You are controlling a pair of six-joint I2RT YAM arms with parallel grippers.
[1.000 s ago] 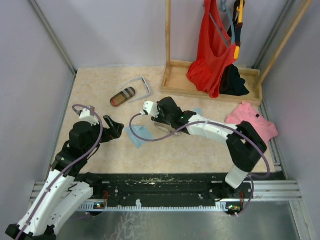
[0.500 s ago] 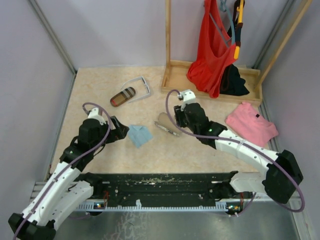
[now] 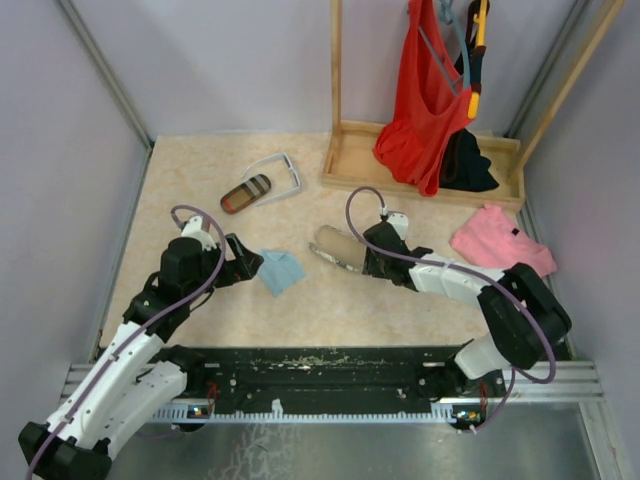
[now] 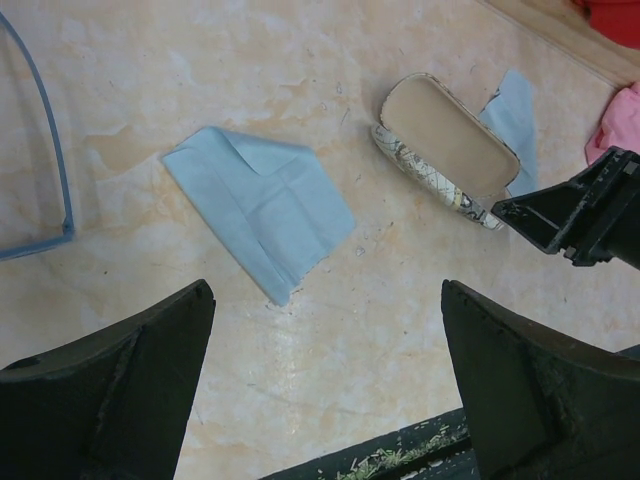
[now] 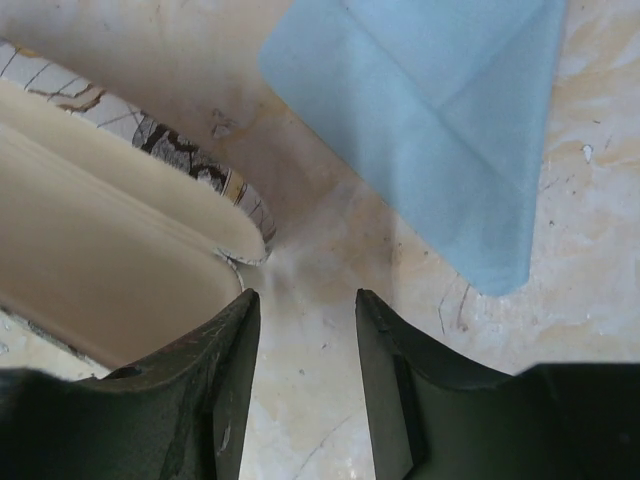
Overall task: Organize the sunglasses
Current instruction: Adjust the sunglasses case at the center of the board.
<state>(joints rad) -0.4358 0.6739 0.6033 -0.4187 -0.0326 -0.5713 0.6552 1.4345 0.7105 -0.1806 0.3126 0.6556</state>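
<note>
The pale-framed sunglasses (image 3: 276,172) lie at the back of the table beside a brown-striped case (image 3: 245,193). Their thin frame (image 4: 55,150) shows at the left border of the left wrist view. My left gripper (image 3: 250,268) (image 4: 325,290) stands wide open, just short of a light blue folded cloth (image 3: 281,270) (image 4: 265,205). My right gripper (image 3: 368,262) (image 5: 305,300) is low at the right end of an open patterned case (image 3: 337,247) (image 5: 110,270) (image 4: 445,140). It is open, with bare table between the fingers. A second blue cloth (image 5: 450,130) (image 4: 515,110) lies just beyond it.
A wooden rack base (image 3: 355,170) stands at the back right, with a red garment (image 3: 425,100) hanging over it. A pink folded garment (image 3: 502,243) lies on the right. Grey walls close both sides, and a black rail (image 3: 330,370) runs along the near edge.
The right arm pulled back from over the open case and came down at its right end. The left gripper moved right, closer to the blue cloth.
</note>
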